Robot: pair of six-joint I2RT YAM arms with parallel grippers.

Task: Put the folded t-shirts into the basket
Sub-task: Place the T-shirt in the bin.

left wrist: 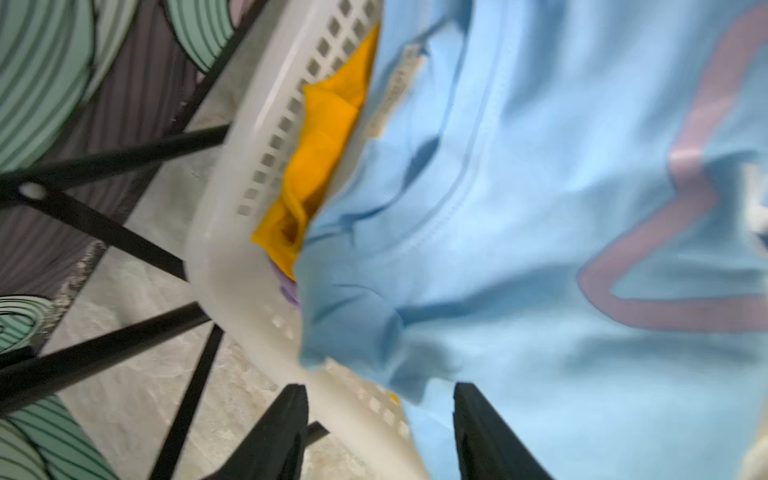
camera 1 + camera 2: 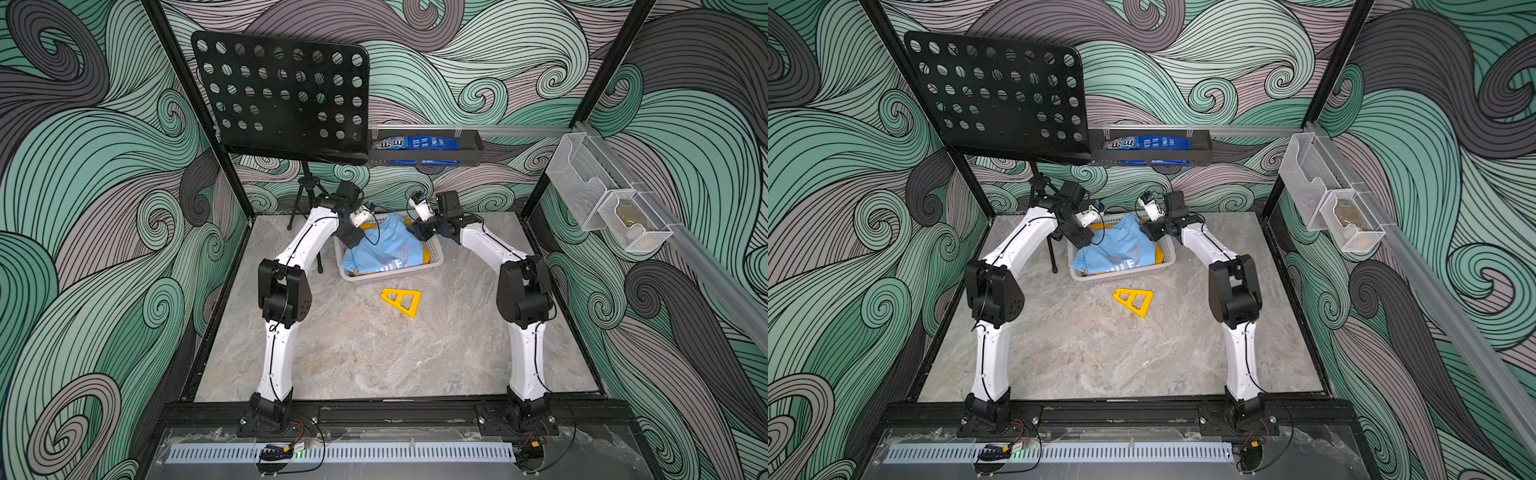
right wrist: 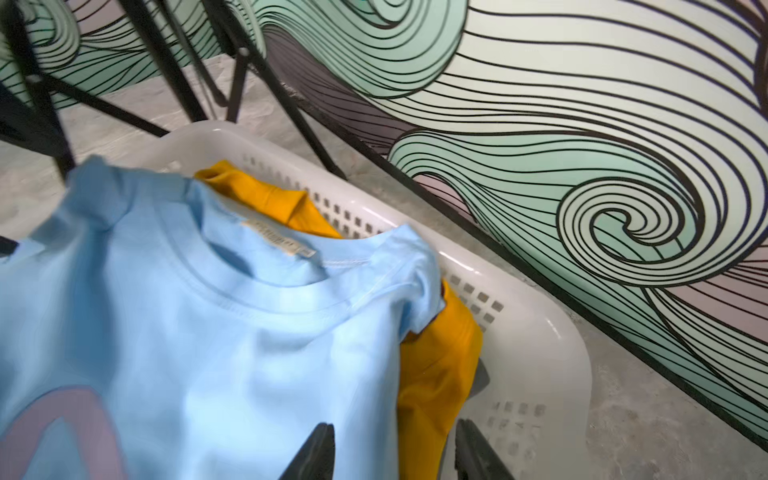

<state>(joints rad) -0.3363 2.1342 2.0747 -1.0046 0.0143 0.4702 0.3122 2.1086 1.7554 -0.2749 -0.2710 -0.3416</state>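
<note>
Left wrist view: light blue shirt lies in the basket; left hand and right hand are parted, empty.

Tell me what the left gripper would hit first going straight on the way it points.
Probably the light blue folded t-shirt, whose edge lies near the rim of the white perforated plastic basket; both show between the open jaws of the left gripper. Depth is unclear; the rim might come first.

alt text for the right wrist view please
A light blue t-shirt lies atop a mustard yellow t-shirt in the white basket. The right gripper hangs above them, jaws apart and empty. A swirl-patterned wall stands behind.
</note>
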